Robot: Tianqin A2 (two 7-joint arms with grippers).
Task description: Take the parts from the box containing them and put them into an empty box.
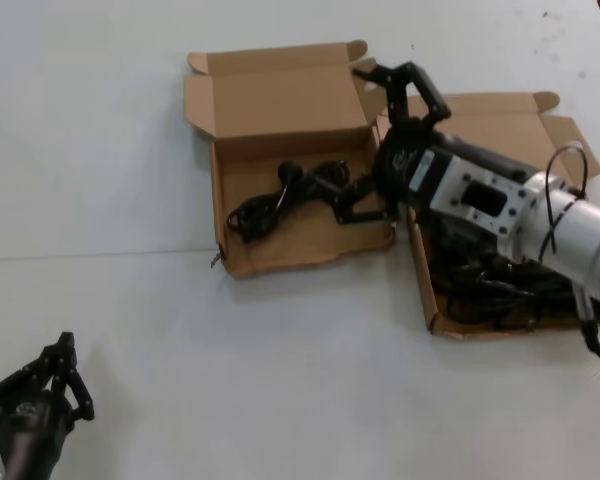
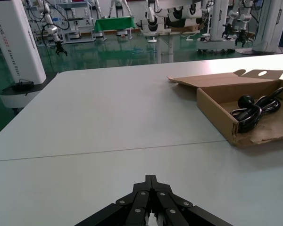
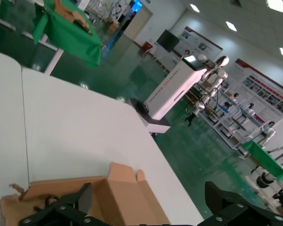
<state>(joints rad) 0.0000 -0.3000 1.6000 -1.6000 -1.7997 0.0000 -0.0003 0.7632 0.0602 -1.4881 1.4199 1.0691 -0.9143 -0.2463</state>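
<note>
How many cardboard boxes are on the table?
2. The squarer box with the ragged front rim sits left of center and holds one black cord. The wider box is beside it on the right, partly hidden by the right gripper, open above them.

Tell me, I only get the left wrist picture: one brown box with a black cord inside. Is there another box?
Observer: Yes. The head view shows a second box right beside it, holding a pile of black cords.
Visitor: Where is the other arm?
Observer: The right pincer hangs wide open over the right side of the first box, near the lone cord, holding nothing.
Visitor: And the pincer in my picture?
Observer: The left pincer sits shut, low on the robot's left, apart from both boxes.
</note>
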